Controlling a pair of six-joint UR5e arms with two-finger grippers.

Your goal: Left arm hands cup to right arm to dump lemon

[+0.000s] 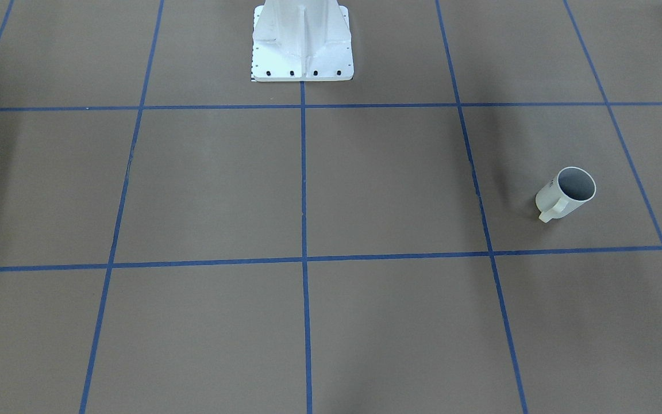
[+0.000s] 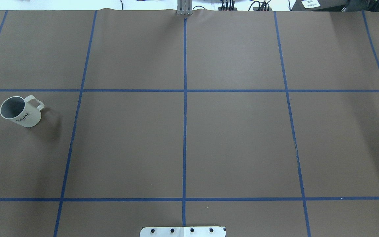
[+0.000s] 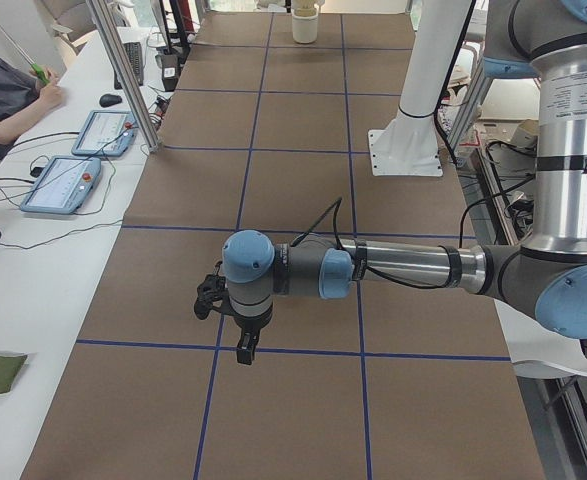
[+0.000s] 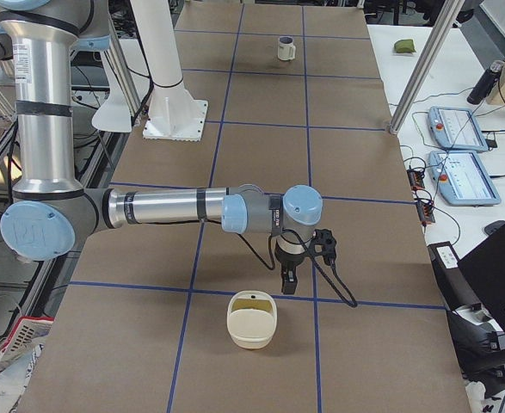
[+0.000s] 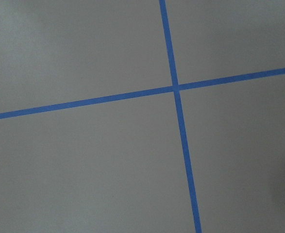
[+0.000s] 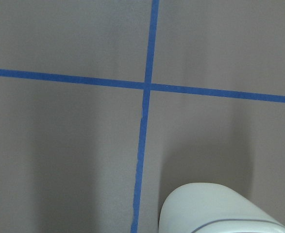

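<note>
The cup (image 2: 21, 112), a white mug with black "HOME" lettering, stands upright on the brown table at the far left of the overhead view. It also shows as the cup (image 1: 565, 192) and the small far cup (image 4: 286, 48). Its grey inside looks bare, and the lemon is out of view. The left arm reaches over the table, its left gripper (image 3: 243, 352) pointing down; I cannot tell whether it is open or shut. The right arm holds the right gripper (image 4: 286, 282) just behind a cream bin; its state I cannot tell. Neither wrist view shows any fingers.
A cream bin (image 4: 251, 320) sits on the table at the robot's right end, and its rim (image 6: 220, 208) shows in the right wrist view. The white pedestal (image 1: 302, 46) stands at the table's robot side. A person's sleeve (image 3: 8, 95) and tablets (image 3: 63, 185) are beside the table.
</note>
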